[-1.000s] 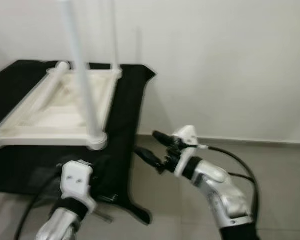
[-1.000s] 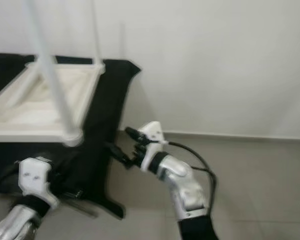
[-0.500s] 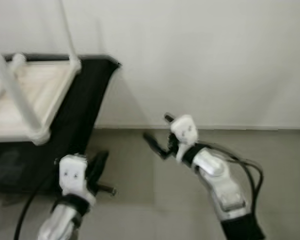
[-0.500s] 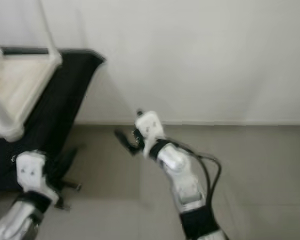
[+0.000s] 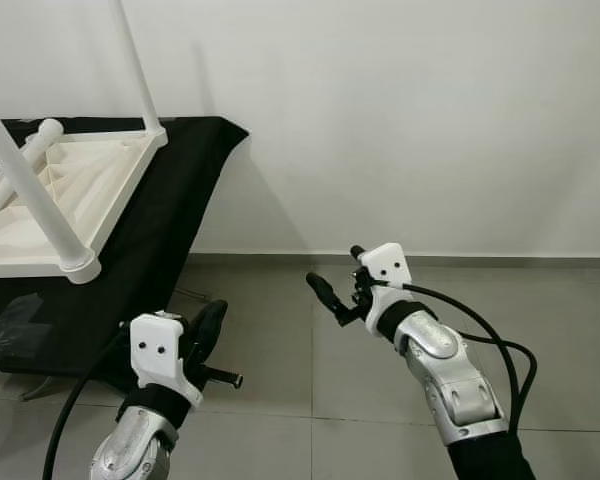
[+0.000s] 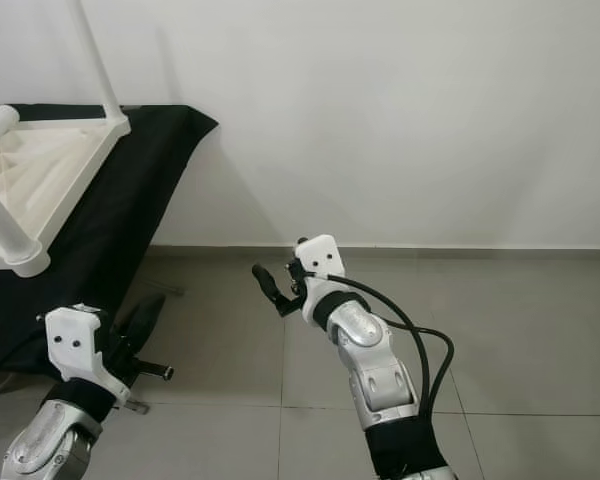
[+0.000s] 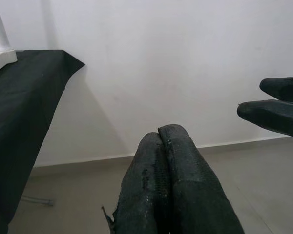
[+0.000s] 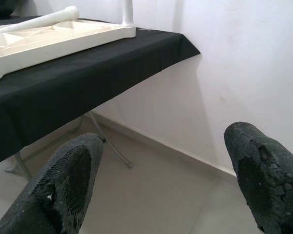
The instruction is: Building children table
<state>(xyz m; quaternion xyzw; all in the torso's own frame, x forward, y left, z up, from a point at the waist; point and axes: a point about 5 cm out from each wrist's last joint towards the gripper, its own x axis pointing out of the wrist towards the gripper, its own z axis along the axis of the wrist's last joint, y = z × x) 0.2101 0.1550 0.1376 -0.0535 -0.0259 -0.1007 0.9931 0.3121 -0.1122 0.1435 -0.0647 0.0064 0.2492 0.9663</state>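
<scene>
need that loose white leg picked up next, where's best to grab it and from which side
Grip the loose white leg mid-shaft, coming from above. It lies slanted across the upturned white table frame, so its round shaft is exposed on top. The right pincer is open; the left pincer is shut.

wall: plain white wall (image 5: 400, 110), matt, no marks or fittings, fills the upper part of the eye views
skirting: low pale skirting (image 5: 460, 258) along the wall's foot, just above the floor
floor: grey tile floor (image 6: 540, 330) w/ thin pale grout lines, faint sheen
furniture: tabletop on the robot's left, close to the wall, covered w/ a black cloth (image 5: 175, 215) hanging over its edge; thin metal legs (image 8: 110, 146) under it, foot on the tiles
light: soft, even; cloth corner throws a dim shadow on the wall beside it
</scene>
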